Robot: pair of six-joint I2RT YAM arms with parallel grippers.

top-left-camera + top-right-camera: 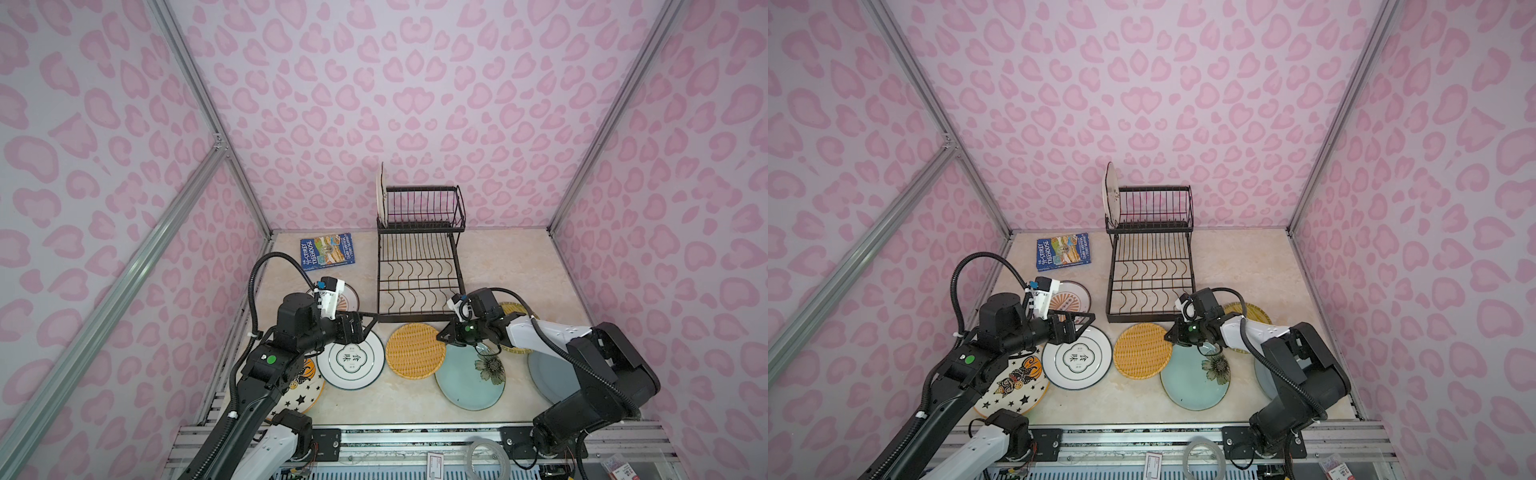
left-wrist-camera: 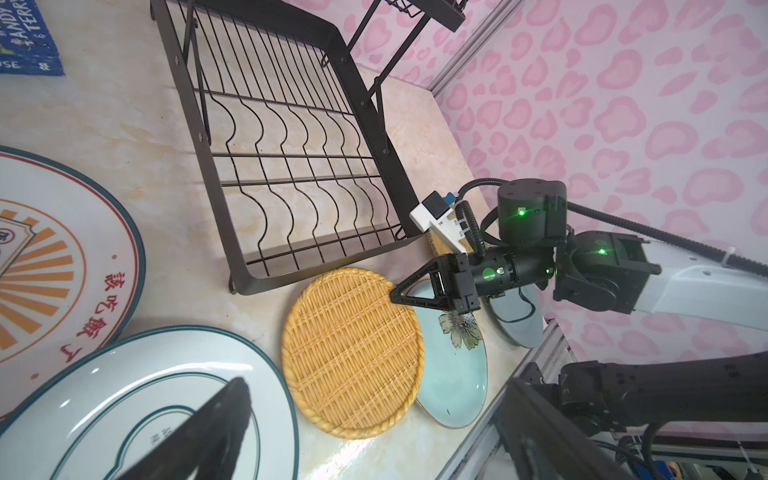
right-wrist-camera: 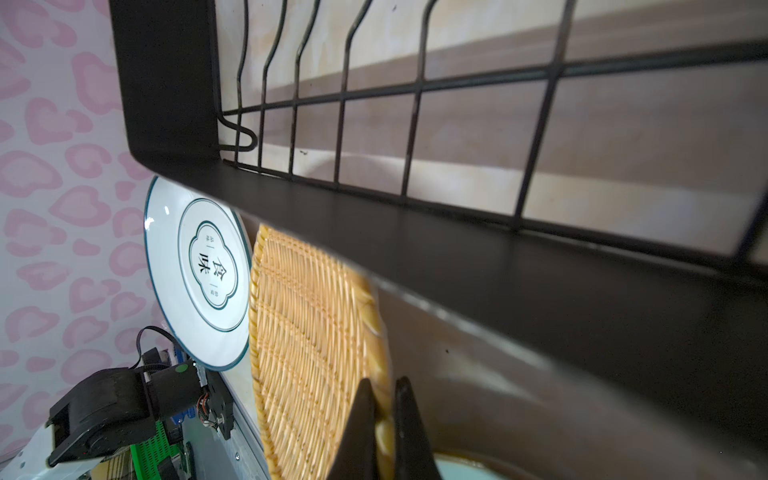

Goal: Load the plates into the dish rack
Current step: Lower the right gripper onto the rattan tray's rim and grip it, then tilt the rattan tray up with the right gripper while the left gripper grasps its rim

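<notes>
My right gripper (image 1: 441, 335) (image 3: 380, 419) is shut on the rim of a yellow woven plate (image 1: 415, 351) (image 2: 353, 353) that lies just in front of the black wire dish rack (image 1: 415, 318) (image 3: 457, 249). That pinched edge overlaps the teal flower plate (image 1: 465, 384). My left gripper (image 1: 368, 328) (image 2: 376, 384) hangs open and empty over the white plate with green characters (image 1: 353, 368), near the rack's front left corner. One white plate (image 1: 380, 195) stands upright at the left end of the raised basket. The lower tray holds nothing.
Also on the table are an orange sunburst plate (image 1: 349, 297), a star-printed plate (image 1: 1013, 386) under the left arm, another woven plate (image 1: 515, 309) and a grey-blue plate (image 1: 548, 374) half hidden by the right arm. A blue book (image 1: 327, 249) lies left of the rack.
</notes>
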